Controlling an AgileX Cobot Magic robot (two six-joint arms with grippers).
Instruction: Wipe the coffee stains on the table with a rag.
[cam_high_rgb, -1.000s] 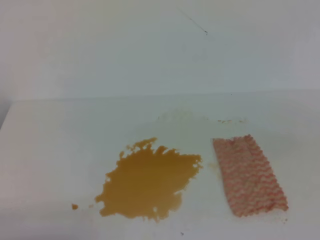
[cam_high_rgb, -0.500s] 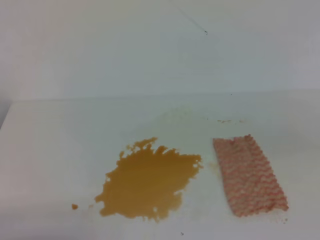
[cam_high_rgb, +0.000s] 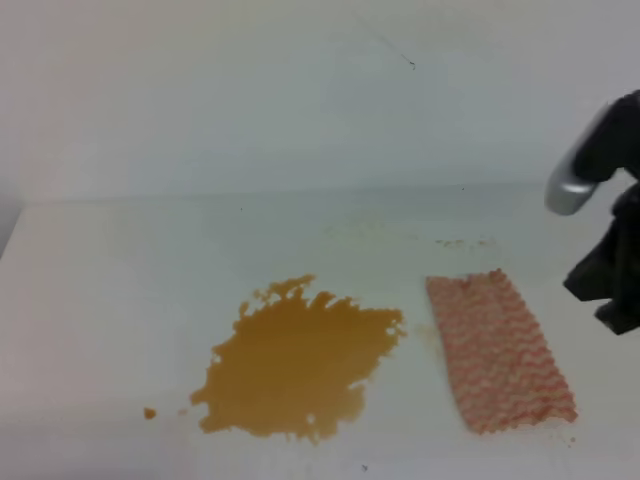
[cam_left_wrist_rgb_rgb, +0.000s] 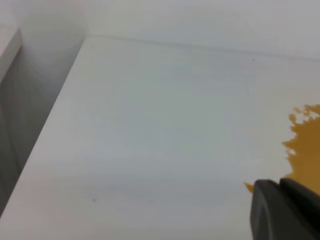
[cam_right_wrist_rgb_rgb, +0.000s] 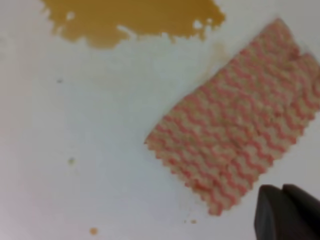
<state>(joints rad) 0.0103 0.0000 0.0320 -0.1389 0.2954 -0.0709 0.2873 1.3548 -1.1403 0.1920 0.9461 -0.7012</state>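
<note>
The coffee stains are an orange-brown puddle with a tiny droplet to its left, on the white table. The pink-and-white zigzag rag lies flat to the right of the puddle, apart from it. My right arm hangs above the table at the right edge, beside the rag. In the right wrist view the right gripper is shut and empty, off the corner of the rag, with the puddle beyond. The left gripper is shut and empty, near the puddle's edge.
A pale wall rises behind the table. Faint reddish specks sit on the table behind the rag. The left wrist view shows the table's left edge with a drop beside it.
My right arm has come into the exterior view from the right edge, above the table beside the rag. The rag and the puddle have not moved.
</note>
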